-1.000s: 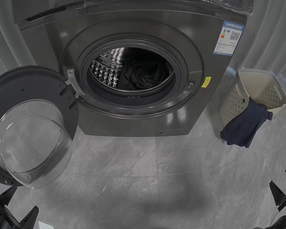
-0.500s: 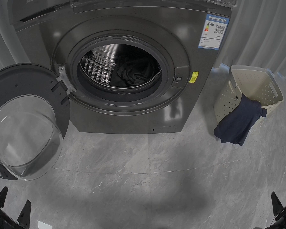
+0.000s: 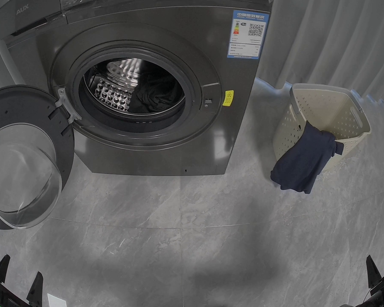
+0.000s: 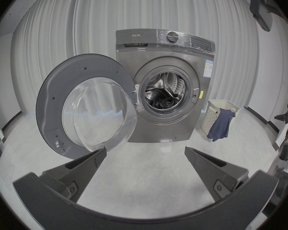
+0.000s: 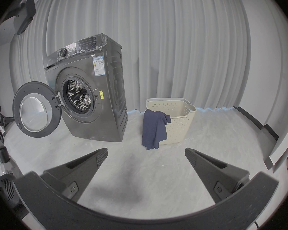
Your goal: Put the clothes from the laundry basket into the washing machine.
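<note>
View swings right over the last second: the washing machine (image 3: pixel 158 35) slides toward frame left and the laundry basket (image 3: pixel 324 87) comes nearer centre. The things themselves are unmoved, so it's a camera turn, likely the robot heading for the basket. Black clothes (image 3: pixel 158 94) already lie in the drum; the door (image 3: pixel 25 107) hangs wide open. A navy garment (image 3: pixel 305 160) drapes over the basket rim, ahead of the right gripper (image 5: pixel 145 150) and well apart. The left gripper (image 4: pixel 144 149) faces the drum from far off. Both are spread wide, empty, touching nothing.
</note>
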### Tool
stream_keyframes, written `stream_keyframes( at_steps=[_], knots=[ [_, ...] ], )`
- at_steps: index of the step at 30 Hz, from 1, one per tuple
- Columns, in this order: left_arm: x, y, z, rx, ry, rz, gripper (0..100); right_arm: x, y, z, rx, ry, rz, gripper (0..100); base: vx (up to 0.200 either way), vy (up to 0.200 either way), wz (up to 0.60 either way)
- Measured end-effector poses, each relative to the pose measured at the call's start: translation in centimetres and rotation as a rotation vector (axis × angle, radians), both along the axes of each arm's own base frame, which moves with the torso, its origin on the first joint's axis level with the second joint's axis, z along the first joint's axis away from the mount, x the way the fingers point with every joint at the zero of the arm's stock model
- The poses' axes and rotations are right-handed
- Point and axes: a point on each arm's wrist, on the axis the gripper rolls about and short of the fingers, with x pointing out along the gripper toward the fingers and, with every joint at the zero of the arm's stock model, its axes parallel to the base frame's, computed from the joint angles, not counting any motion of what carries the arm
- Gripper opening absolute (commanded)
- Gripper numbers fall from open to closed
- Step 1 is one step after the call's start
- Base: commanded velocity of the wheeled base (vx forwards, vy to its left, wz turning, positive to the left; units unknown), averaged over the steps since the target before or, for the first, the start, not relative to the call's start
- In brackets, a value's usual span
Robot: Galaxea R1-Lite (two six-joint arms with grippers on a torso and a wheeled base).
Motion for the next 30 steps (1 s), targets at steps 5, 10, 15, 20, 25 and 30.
stream_keyframes(
  at_steps=[5, 10, 15, 20, 25, 30],
  knots=[
    [-0.03, 0.0, 0.0, -0.002, -0.004, 0.001, 100, -0.01, 0.0, -0.01, 0.0, 0.0, 0.0, 100, -0.2, -0.2, 0.0],
    [-0.03, 0.0, 0.0, -0.003, -0.004, 0.001, 100, -0.01, 0.0, -0.01, 0.0, 0.0, 0.001, 100, -0.2, -0.2, 0.0],
    [-0.03, 0.0, 0.0, 0.006, -0.005, -0.001, 100, -0.01, 0.0, 0.0, 0.0, -0.001, 0.0, 100, -0.04, -0.16, 0.0],
    [-0.03, 0.0, -0.03, 0.003, -0.003, -0.003, 100, 0.0, 0.0, 0.0, 0.0, 0.0, 0.001, 100, 0.0, 0.0, 0.0],
    [-0.03, 0.0, -0.03, 0.005, -0.003, -0.004, 100, 0.0, 0.0, 0.0, 0.0, 0.0, 0.0, 100, 0.2, 0.0, 0.0],
    [-0.03, 0.0, -0.03, 0.004, -0.003, -0.004, 100, 0.0, 0.0, 0.0, 0.0, 0.0, 0.0, 100, 0.2, 0.0, 0.0]
  ],
)
